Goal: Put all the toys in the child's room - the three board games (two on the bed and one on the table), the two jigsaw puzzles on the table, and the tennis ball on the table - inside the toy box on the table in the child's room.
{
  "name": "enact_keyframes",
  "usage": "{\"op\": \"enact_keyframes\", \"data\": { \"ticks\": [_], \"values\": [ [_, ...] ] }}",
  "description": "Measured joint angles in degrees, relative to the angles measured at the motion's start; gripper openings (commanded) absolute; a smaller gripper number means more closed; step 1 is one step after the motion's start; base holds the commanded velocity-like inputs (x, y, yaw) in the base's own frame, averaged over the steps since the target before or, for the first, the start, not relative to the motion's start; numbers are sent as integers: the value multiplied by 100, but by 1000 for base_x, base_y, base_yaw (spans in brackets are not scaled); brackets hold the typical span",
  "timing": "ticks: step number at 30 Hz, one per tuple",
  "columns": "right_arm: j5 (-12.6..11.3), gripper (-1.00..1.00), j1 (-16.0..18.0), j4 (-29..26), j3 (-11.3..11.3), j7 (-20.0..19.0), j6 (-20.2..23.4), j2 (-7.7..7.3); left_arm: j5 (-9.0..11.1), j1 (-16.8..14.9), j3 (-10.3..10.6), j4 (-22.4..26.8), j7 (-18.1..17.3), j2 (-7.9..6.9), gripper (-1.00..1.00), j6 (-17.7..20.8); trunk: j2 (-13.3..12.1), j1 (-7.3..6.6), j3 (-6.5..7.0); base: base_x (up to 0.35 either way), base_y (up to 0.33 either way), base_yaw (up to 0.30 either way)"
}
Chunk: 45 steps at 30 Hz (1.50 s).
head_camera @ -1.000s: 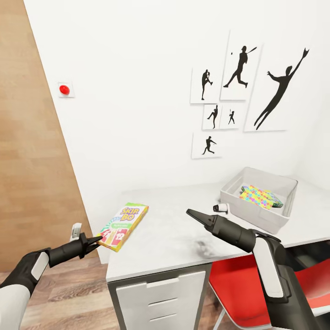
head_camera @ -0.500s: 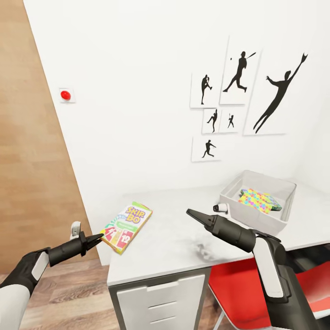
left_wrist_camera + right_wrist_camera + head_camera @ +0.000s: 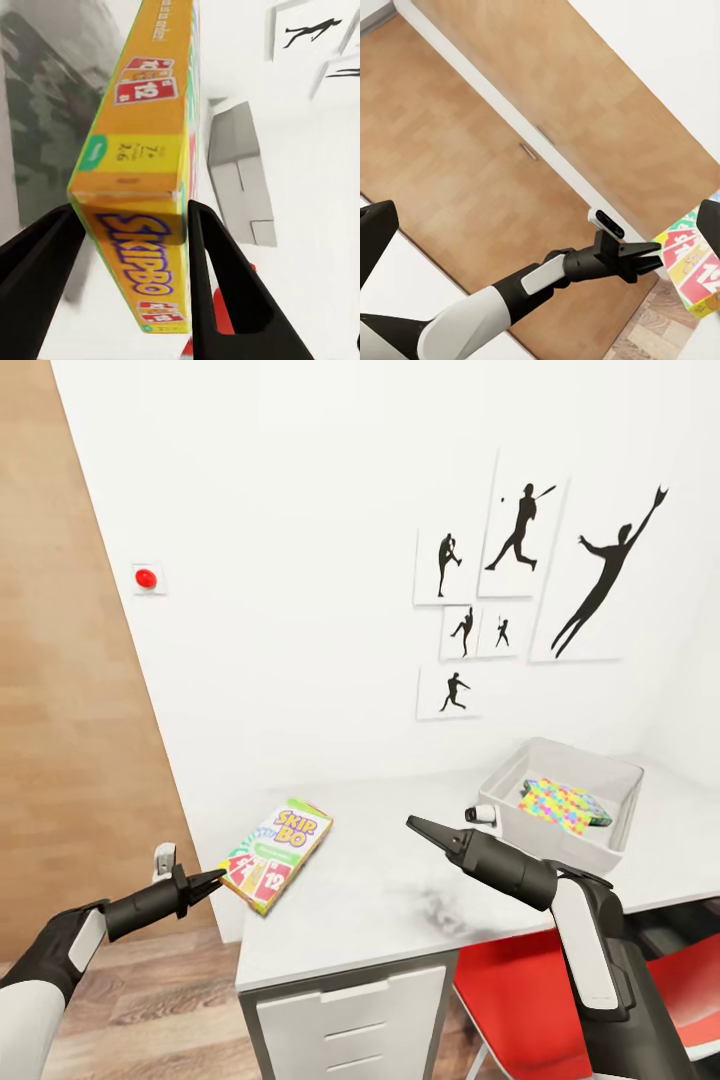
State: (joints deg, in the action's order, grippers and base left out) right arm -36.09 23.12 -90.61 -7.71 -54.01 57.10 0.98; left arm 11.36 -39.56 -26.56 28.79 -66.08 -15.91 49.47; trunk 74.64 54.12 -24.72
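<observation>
Leftmost, the left gripper (image 3: 212,879) has its jaws clamped on the SKIP-BO board game (image 3: 275,852), held in the air just off the desk (image 3: 400,880) corner. Further right, the right gripper (image 3: 418,826) hovers over the desk, jaws wide open, near the toy box (image 3: 560,805).

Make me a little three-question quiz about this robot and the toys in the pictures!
1. True or false: the left gripper is holding the Skip-Bo box.
2. What already lies inside the toy box on the table?
A. a tennis ball
B. a colourful patterned flat box
C. a red chair
3. Fill in: the right gripper holds ____.

Key
1. True. In the left wrist view the fingers press both sides of the box.
2. B. The colourful patterned flat box rests in it.
3. Nothing. It hangs above the table, fingers wide apart.
</observation>
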Motion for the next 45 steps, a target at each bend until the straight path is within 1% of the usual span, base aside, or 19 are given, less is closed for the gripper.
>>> {"op": "enact_keyframes", "data": {
  "ticks": [5,7,10,13,15,18,19,21,24,25,26,27,28,30,31,34,36,38,45],
  "values": [
    [1,100,2,4,0,0,0,0,7,-11,-3,212,-15,-16,-100,33,-201,-110,90,0,0,0],
    [1,100,1,7,0,-1,0,-1,17,-10,-1,425,-21,-32,-100,219,-281,-154,126,0,0,0],
    [0,100,2,8,0,-1,0,-4,16,-2,8,779,-22,-145,-100,582,-401,-220,180,0,0,0],
    [5,100,3,16,0,-1,0,-1,28,12,13,946,-177,-283,-100,709,-522,-286,234,0,0,0],
    [4,100,3,22,0,43,0,1,34,17,11,996,-524,-398,-100,748,-602,-330,270,0,0,0],
    [2,100,3,30,7,246,-1,5,15,29,17,1026,-1094,-540,-100,746,-722,-396,324,0,0,0],
    [0,100,3,31,7,286,-1,6,3,33,19,1029,-1178,-566,-100,740,-762,-418,342,0,0,0],
    [-6,100,3,34,8,447,-2,9,22,43,17,1039,-1525,-666,-100,741,-843,-462,378,0,0,0],
    [-6,100,3,31,12,560,-2,16,12,46,30,1042,-1820,-726,-100,735,-963,-527,432,0,0,0],
    [-4,100,3,26,19,643,-1,23,8,48,93,1042,-1990,-742,-100,733,-1003,-549,449,0,0,0],
    [-3,100,3,23,33,743,1,31,16,51,210,1043,-2160,-755,-100,732,-1043,-571,467,0,0,0],
    [-3,100,3,21,46,865,2,41,3,57,378,1043,-2312,-775,-100,729,-1084,-593,485,0,0,0],
    [-4,100,3,21,53,938,2,47,-13,59,472,1044,-2363,-793,-100,730,-1124,-615,503,0,0,0],
    [-3,100,3,22,73,1286,1,69,-27,63,809,1046,-2364,-868,-100,726,-1204,-659,539,0,0,0],
    [-10,100,3,29,77,1492,-1,78,-17,64,934,1049,-2365,-891,-100,722,-1244,-681,557,0,0,0],
    [-38,100,3,45,88,1951,-3,92,-6,66,1103,1061,-2366,-917,-100,717,-1365,-747,611,0,0,0],
    [-47,100,3,45,129,2163,4,99,0,66,1152,1065,-2366,-927,-100,710,-1445,-791,647,0,0,0],
    [-68,100,3,48,187,2222,14,95,3,66,1181,1089,-2366,-929,-100,700,-1525,-835,683,0,0,0],
    [-87,100,1,47,240,2233,13,97,10,66,1307,1332,-2367,-938,-100,696,-1806,-989,809,0,0,0]
  ]
}}
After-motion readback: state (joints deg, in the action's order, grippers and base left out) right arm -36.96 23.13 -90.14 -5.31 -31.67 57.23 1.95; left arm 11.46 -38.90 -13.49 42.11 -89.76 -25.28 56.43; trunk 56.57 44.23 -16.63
